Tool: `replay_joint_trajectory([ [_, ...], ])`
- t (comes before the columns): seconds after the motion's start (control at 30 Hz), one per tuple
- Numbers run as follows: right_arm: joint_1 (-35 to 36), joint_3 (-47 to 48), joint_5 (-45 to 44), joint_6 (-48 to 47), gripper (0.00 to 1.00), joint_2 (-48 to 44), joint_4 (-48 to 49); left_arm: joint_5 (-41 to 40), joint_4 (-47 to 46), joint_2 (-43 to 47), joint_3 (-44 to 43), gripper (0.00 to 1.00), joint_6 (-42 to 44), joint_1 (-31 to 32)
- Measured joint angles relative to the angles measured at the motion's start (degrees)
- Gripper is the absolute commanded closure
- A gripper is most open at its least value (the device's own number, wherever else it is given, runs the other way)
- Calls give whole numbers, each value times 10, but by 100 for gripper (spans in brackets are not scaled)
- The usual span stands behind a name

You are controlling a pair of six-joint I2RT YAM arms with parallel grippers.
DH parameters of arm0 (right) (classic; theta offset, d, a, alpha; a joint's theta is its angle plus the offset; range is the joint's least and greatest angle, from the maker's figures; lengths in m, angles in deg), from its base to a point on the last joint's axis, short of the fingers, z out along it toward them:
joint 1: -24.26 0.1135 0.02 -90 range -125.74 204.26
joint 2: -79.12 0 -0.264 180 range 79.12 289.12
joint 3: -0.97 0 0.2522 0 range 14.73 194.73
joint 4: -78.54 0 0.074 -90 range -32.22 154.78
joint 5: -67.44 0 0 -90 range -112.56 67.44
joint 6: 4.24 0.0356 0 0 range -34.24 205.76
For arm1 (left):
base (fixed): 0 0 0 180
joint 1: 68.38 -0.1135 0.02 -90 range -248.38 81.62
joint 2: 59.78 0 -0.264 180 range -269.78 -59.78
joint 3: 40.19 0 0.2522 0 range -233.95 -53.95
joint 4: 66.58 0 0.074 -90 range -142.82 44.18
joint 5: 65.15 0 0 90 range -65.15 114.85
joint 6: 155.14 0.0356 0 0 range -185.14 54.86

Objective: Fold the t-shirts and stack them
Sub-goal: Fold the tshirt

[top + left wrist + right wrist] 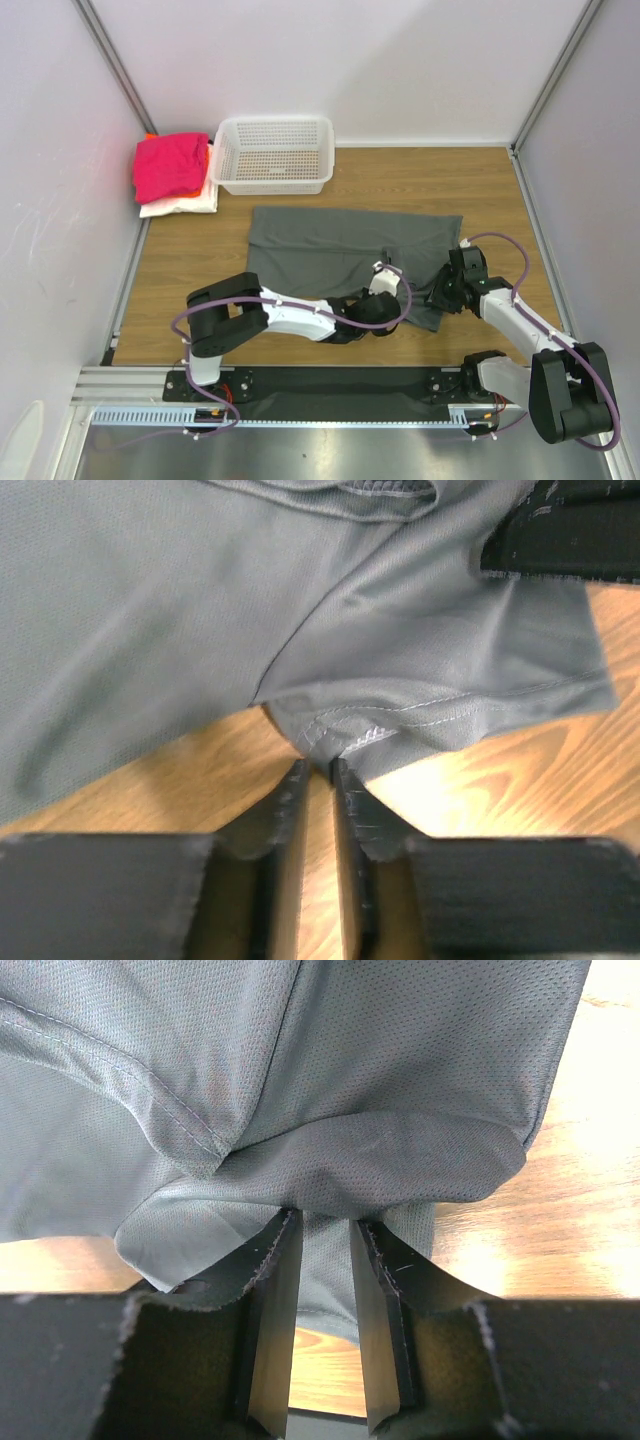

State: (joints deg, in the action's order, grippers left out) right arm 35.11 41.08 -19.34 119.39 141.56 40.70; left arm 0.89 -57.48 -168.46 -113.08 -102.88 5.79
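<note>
Top external view: the grey t-shirt (330,245) lies spread flat on the tabletop (180,280). Most of it reaches ahead of and to the left of both end effectors, and its near right corner is gathered between them. The left end effector (385,275) sits at the near edge of the cloth. The right end effector (447,293) is just beside it on its right, at the shirt's near right-hand corner.

From the left wrist, the fingers (290,810) are pressed almost together with only a thin slit between them. A stitched hem of the shirt runs into their tips and is pinched there. The cloth fans out ahead of them, with bare wood on either side. The right end effector appears as a black block ahead and to the right, over the same shirt.

From the right wrist, the fingers (275,1280) stand a little apart with a fold of grey cloth beneath the gap. The cloth bunches over their tips.

Far ahead and to the left of the left end effector, well apart from both, a pile sits by the wall. It has a pink t-shirt (170,165) on top, an orange t-shirt (208,158) showing at the edge, and a white t-shirt (180,206) underneath. Just right of the pile stands a white mesh basket (272,122), upright, near the grey shirt's far edge.
</note>
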Motion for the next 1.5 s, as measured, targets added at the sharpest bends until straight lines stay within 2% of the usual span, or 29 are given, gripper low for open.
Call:
replay_joint_trajectory([
  [0.03,0,0,0,0,69,0,0,2,-4,4,6,68,-4,0],
  [0.13,0,1,0,-1,70,0,-2,4,-8,21,26,61,-14,-2],
  [0.4,-1,24,10,-7,71,-7,-46,32,1,92,59,54,-5,-33],
  [0.57,0,25,30,-2,71,-40,-66,37,-7,143,42,57,33,-47],
  [0.7,2,25,47,1,71,-67,-80,65,-17,130,13,61,52,-47],
  [0.8,5,31,75,1,75,-78,-78,90,-21,110,5,61,52,-47],
  [0.93,37,35,100,3,82,-78,-67,100,-1,92,5,59,39,-47],
  [1.27,96,1,107,15,86,-47,-27,97,30,91,19,57,2,-47],
  [1.5,108,-10,95,17,91,-12,-6,102,10,90,35,59,58,-28],
])
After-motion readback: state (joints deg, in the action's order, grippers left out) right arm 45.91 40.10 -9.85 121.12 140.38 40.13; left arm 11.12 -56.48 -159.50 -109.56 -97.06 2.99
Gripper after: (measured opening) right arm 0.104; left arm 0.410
